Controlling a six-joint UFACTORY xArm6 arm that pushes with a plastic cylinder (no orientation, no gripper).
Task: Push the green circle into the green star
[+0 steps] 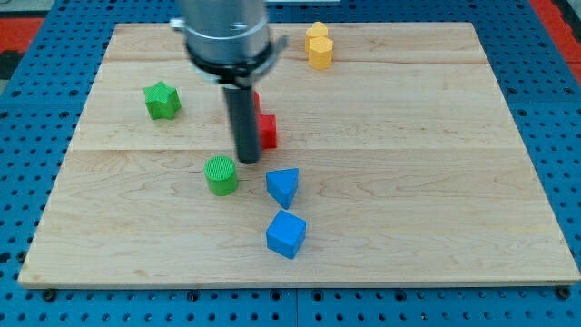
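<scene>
Camera view: my tip point(248, 161) sits just right of green circle point(221, 174), red block point(266, 130) behind.

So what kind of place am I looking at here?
Most likely a robotics lab test bench. A wooden board lies on a blue perforated base, small coloured blocks such as a green star are scattered on it, and my tip sits beside a green circle.
</scene>
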